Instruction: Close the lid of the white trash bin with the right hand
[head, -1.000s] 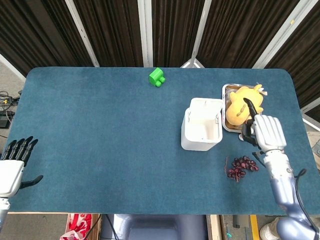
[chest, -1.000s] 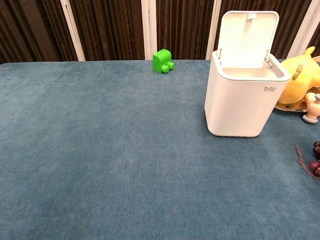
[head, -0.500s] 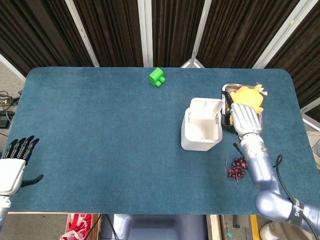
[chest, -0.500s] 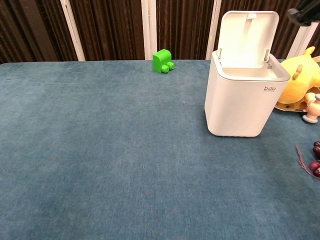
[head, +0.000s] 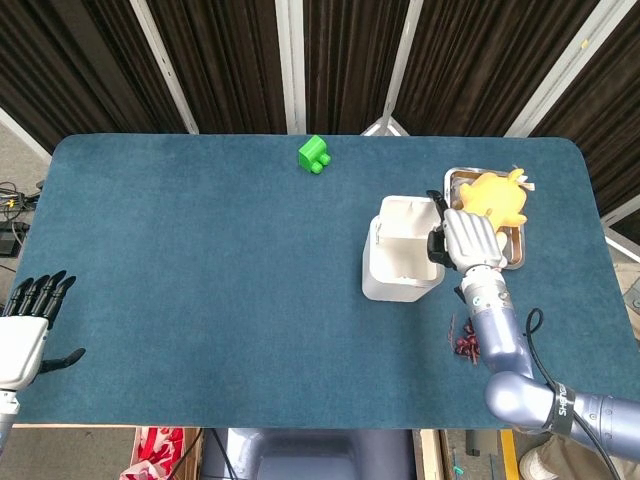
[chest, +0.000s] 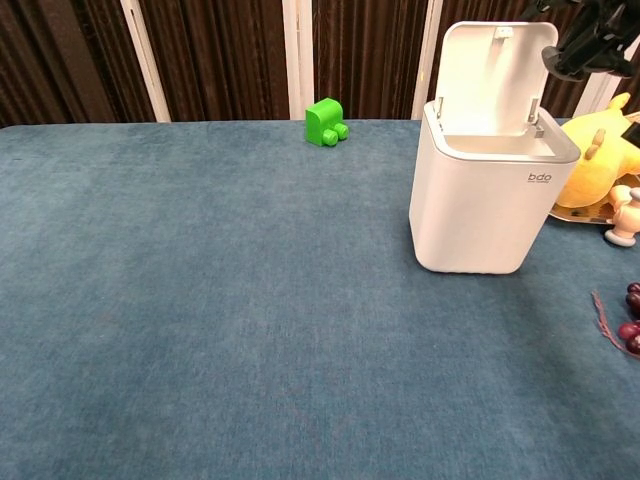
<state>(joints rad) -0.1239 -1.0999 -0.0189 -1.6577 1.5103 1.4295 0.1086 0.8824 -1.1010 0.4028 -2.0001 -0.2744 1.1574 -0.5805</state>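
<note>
Since the earlier frames the right hand (head: 468, 240) has travelled left from over the yellow toy to the bin's right edge; in the chest view its dark fingers (chest: 590, 40) now show at the upper right, beside the raised lid (chest: 495, 75), where just before only a small part of it showed. The bin, the lid and the left hand have not shifted.

Left to right: the left hand (head: 25, 335) hangs off the table's near-left corner, holding nothing — fingers straight and side by side, thumb out to the side. The blue table (head: 200, 280) carries a green block (head: 314, 155) near its far edge, well apart from everything else. The white bin (head: 403, 262) stands right of centre, open, its lid upright at the back. The right hand is over the bin's right rim with one finger stretched forward toward the lid, the others curled under and holding nothing; whether it touches the lid I cannot tell. Just behind it lies the yellow toy (head: 495, 195) on a metal tray (head: 452, 180). Dark red grapes (head: 466, 345) lie near the front, partly under the right forearm.
</note>
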